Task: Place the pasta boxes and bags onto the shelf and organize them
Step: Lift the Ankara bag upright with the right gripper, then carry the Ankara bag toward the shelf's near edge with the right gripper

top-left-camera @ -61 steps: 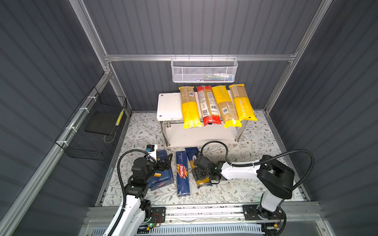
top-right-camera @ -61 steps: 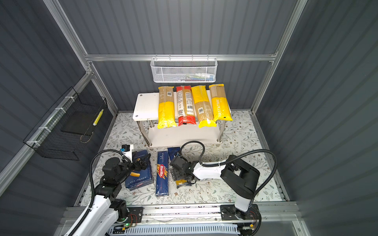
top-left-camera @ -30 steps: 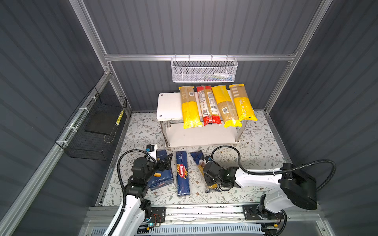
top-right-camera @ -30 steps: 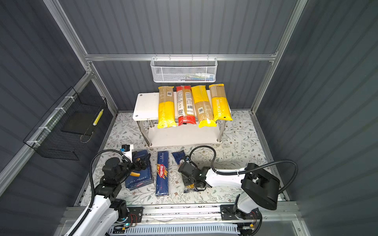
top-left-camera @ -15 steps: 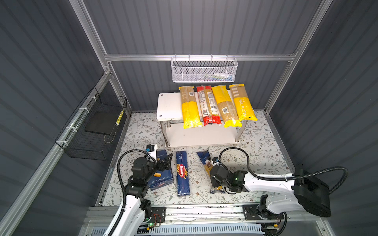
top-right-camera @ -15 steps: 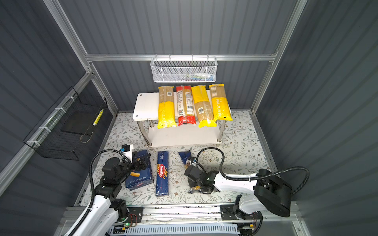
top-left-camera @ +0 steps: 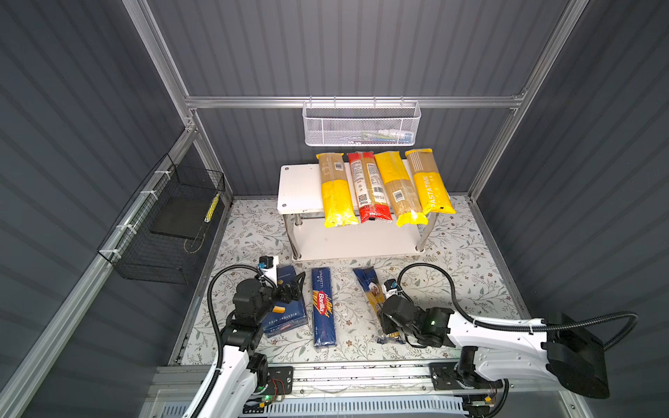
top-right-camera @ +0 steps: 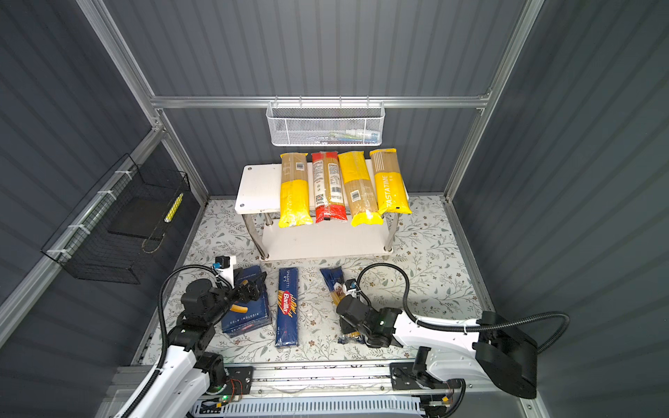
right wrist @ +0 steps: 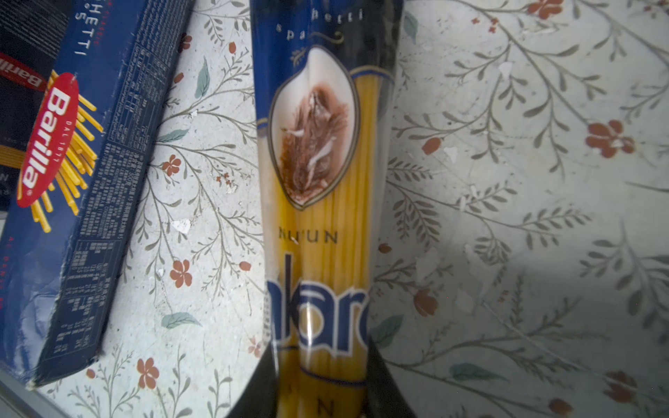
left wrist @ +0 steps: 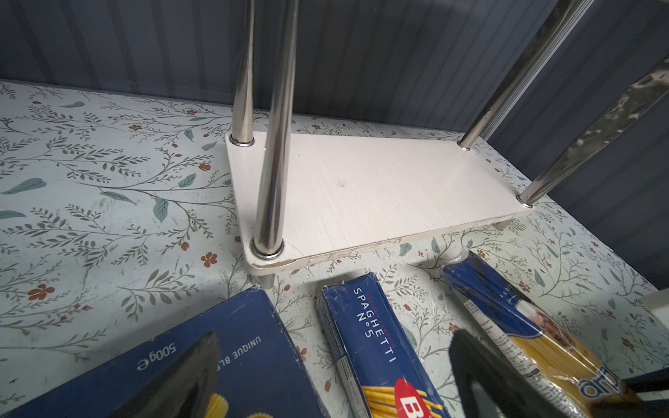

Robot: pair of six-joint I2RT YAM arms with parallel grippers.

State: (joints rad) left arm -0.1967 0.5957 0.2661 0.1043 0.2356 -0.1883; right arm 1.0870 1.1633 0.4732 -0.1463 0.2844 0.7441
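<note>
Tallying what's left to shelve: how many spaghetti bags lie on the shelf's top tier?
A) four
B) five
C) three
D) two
A: four bags lie side by side on the shelf; the navy bag is down on the floor.

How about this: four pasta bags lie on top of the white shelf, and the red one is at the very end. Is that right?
Almost. Four do lie on top of the white shelf, but the red bag is not at the end: it is second from the left, with a yellow bag on each side. Both top views show it.
</note>
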